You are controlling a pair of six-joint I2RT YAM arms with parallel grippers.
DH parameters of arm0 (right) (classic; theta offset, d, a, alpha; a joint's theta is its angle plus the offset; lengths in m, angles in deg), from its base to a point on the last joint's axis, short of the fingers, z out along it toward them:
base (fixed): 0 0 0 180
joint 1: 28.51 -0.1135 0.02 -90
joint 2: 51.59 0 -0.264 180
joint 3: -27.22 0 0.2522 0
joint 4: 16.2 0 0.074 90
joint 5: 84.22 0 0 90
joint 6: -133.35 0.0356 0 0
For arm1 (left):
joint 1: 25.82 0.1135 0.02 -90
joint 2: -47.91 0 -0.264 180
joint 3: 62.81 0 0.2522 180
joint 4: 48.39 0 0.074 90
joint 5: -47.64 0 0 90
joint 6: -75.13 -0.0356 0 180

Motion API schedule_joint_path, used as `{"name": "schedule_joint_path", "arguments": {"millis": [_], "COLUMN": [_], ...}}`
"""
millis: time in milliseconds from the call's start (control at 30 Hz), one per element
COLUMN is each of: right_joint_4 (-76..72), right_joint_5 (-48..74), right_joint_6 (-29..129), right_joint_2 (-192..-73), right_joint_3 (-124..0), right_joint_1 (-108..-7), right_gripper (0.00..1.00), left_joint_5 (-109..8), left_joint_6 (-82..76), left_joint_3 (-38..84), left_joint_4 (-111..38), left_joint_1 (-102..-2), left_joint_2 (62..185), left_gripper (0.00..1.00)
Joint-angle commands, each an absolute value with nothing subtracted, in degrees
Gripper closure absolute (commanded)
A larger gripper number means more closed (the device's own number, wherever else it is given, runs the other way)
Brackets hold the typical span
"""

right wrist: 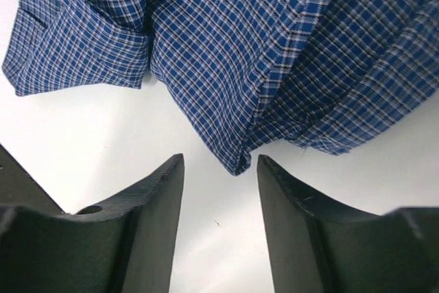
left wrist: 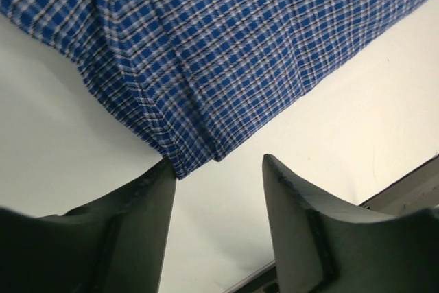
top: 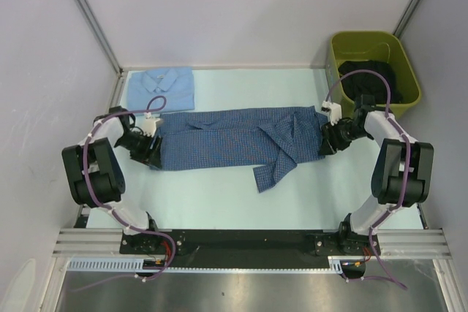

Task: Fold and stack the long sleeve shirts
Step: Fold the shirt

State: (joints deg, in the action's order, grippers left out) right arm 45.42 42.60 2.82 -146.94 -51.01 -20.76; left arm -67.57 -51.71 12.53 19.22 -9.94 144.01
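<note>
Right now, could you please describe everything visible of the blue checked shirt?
The blue checked shirt is soft woven cloth in a fine blue-and-white check, folded into a long band across the table. One sleeve with its cuff trails toward the near edge. Its corners lie just ahead of the open left tool and right tool, ungripped.
</note>
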Motion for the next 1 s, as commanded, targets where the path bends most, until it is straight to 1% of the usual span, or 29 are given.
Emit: {"name": "schedule_joint_path", "arguments": {"millis": [0, 33, 67, 100, 133, 167, 200, 233, 267, 300, 333, 367, 400, 433, 467, 500, 533, 567, 667, 767, 833, 933, 967], "right_joint_4": [43.88, 43.88, 43.97, 44.06, 44.23, 44.23, 44.23, 44.15, 44.32, 44.24, 44.58, 44.76, 44.76, 44.85, 44.94, 45.20, 45.20, 45.38, 45.90, 44.51, 42.40, 42.04, 42.39], "right_joint_5": [46.82, 46.91, 47.09, 47.18, 47.18, 46.83, 46.65, 46.30, 45.60, 45.16, 44.63, 43.41, 42.70, 42.17, 41.38, 41.29, 41.64, 41.81, 42.69, 41.82, 40.33, 39.10, 38.66], "right_joint_6": [3.01, 3.19, 3.28, 3.36, 3.36, 3.45, 3.54, 3.80, 3.80, 3.98, 3.89, 4.15, 4.33, 4.42, 4.77, 4.94, 4.86, 4.60, 3.80, 4.33, 4.77, 5.03, 5.03], "right_joint_2": [-148.18, -148.36, -148.71, -148.80, -148.89, -149.15, -149.24, -149.41, -149.68, -150.20, -150.29, -150.38, -150.29, -150.21, -150.12, -149.68, -149.33, -148.89, -148.10, -149.23, -150.03, -152.31, -152.92], "right_joint_3": [-50.44, -50.44, -50.35, -50.35, -50.35, -50.44, -50.53, -50.62, -50.79, -51.32, -51.58, -51.93, -52.37, -52.64, -52.90, -53.16, -53.08, -52.90, -52.03, -50.62, -49.92, -50.18, -50.79], "right_joint_1": [-20.33, -20.33, -20.33, -20.33, -20.33, -20.33, -20.33, -20.33, -20.33, -20.33, -20.33, -20.33, -20.33, -20.33, -20.33, -20.33, -20.25, -20.24, -20.24, -20.68, -21.12, -21.56, -21.65], "right_gripper": [0.53, 0.55, 0.57, 0.61, 0.64, 0.67, 0.72, 0.76, 0.79, 0.85, 0.89, 0.92, 0.97, 0.99, 0.98, 0.80, 0.69, 0.54, 0.47, 0.46, 0.49, 0.66, 0.78], "left_joint_5": [-72.85, -72.85, -72.85, -72.77, -72.59, -72.50, -71.81, -71.63, -71.36, -71.10, -70.49, -70.31, -70.04, -69.52, -69.34, -69.34, -69.34, -69.51, -70.13, -70.39, -70.48, -69.87, -68.91], "left_joint_6": [-51.52, -51.43, -51.34, -51.34, -51.34, -51.25, -51.34, -51.43, -51.69, -51.69, -51.69, -51.87, -51.95, -52.22, -52.48, -52.48, -52.57, -52.66, -52.75, -52.48, -52.40, -52.39, -52.66], "left_joint_3": [11.95, 11.95, 11.77, 11.60, 11.51, 11.60, 11.68, 11.77, 12.12, 12.30, 12.47, 13.17, 13.53, 13.79, 14.32, 14.49, 14.50, 14.58, 14.32, 14.41, 14.41, 14.67, 15.02], "left_joint_4": [20.04, 19.78, 19.69, 19.52, 19.43, 19.43, 19.51, 19.69, 19.86, 20.21, 20.39, 20.74, 21.53, 21.88, 22.06, 22.41, 22.59, 22.68, 22.85, 22.50, 22.41, 22.68, 23.11], "left_joint_1": [-9.91, -9.91, -9.91, -9.91, -9.91, -9.91, -9.91, -9.91, -9.91, -9.82, -9.65, -9.56, -9.47, -9.30, -9.30, -9.30, -9.38, -9.30, -9.30, -9.30, -9.38, -9.30, -9.38], "left_joint_2": [144.68, 144.77, 144.86, 145.03, 145.21, 145.38, 145.64, 146.00, 146.00, 146.00, 145.91, 145.74, 145.74, 145.65, 145.47, 145.38, 145.38, 145.47, 145.56, 146.09, 146.35, 146.35, 146.26], "left_gripper": [0.46, 0.49, 0.55, 0.58, 0.64, 0.67, 0.71, 0.80, 0.84, 0.90, 1.00, 1.00, 1.00, 1.00, 1.00, 1.00, 1.00, 1.00, 1.00, 1.00, 1.00, 1.00, 1.00]}}
